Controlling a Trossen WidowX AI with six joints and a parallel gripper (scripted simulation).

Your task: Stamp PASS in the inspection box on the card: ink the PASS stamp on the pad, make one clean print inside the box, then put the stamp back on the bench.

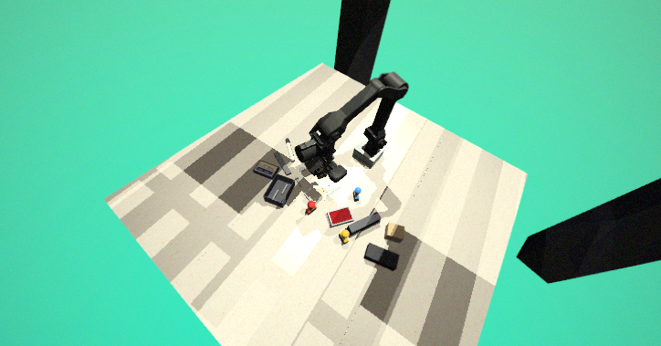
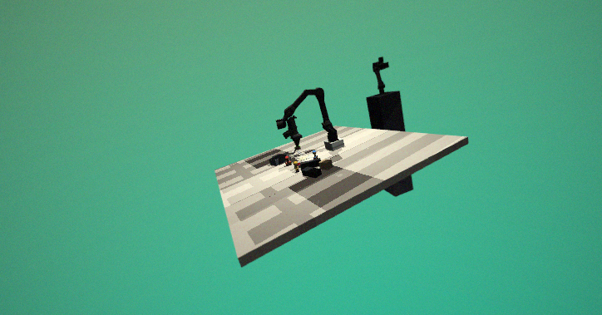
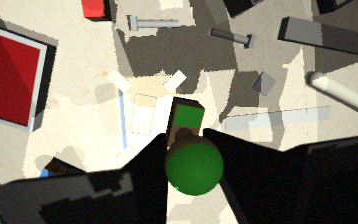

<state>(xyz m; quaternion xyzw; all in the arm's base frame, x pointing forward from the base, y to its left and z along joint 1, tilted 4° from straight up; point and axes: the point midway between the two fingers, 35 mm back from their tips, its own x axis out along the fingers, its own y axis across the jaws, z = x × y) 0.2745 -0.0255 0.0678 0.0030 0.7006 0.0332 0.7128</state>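
My gripper (image 1: 327,173) (image 2: 297,146) (image 3: 184,137) is shut on the green stamp (image 3: 194,167), seen from above with its round green knob between the fingers. The green top of its block (image 3: 189,115) points towards the card's far side. The stamp is above the right part of the white card (image 3: 163,107), which has a blue stripe and pale tape at its corners. The outlined inspection box (image 3: 143,114) shows left of the stamp and looks pale inside. The stamp's underside and the height gap are hidden. The red ink pad (image 1: 340,215) (image 3: 10,75) lies open to the left in the wrist view.
A red stamp (image 1: 310,205) (image 3: 95,7), a blue stamp (image 1: 357,192) and a yellow stamp (image 1: 344,235) stand around the card and pad. Bolts (image 3: 157,23), a grey bar (image 3: 325,37), a clear strip (image 3: 280,118), a white marker (image 3: 342,92) and a dark tray (image 1: 279,191) are nearby.
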